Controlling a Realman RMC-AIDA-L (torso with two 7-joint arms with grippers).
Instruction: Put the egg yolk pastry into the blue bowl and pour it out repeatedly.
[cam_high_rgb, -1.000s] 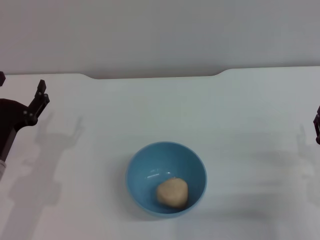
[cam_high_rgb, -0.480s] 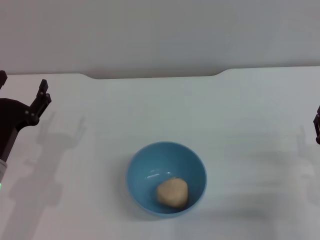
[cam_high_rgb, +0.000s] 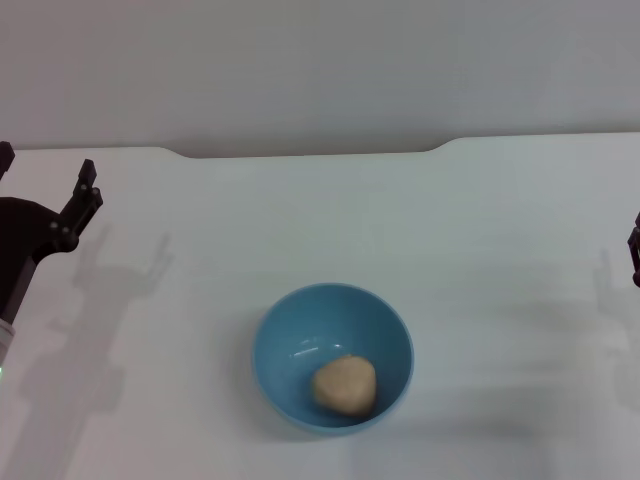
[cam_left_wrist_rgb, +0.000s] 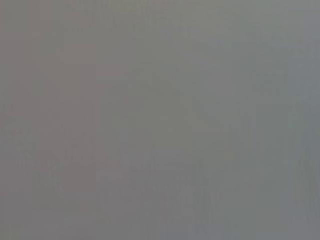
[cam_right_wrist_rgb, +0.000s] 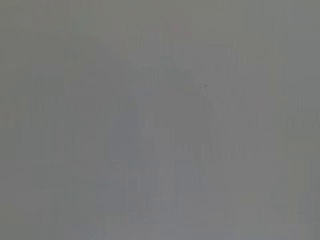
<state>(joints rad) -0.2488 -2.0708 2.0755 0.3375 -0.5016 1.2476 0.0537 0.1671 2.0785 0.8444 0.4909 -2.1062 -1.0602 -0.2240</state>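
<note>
You have one blue bowl (cam_high_rgb: 333, 357) and one egg yolk pastry (cam_high_rgb: 346, 386) on the white table (cam_high_rgb: 300, 215), and two grippers at the edges of the head view.

The bowl stands upright near the front of the table, roughly midway between the two arms. The pastry lies inside it, resting on the bowl's floor toward the near wall and a little to the robot's right of the bowl's middle.

The left gripper (cam_high_rgb: 45, 170) sits at the far left edge of the head view, raised over the table and well apart from the bowl. Its two dark fingers (cam_high_rgb: 82, 190) stand spread, with nothing between them. Its shadow falls on the table just beside it.

The right gripper (cam_high_rgb: 634, 248) shows only as a dark sliver at the right edge of the head view, also well apart from the bowl. You cannot tell from that sliver whether its fingers are spread or pressed together.

Only the head view gives you the bowl, the pastry, the table and both arms. The left wrist view and the right wrist view each show a plain grey field with no object that can be made out, so neither adds anything about the fingers or the pastry.

The pastry is touched by neither gripper; it lies far from both sets of fingers, with bare table between on each side.
</note>
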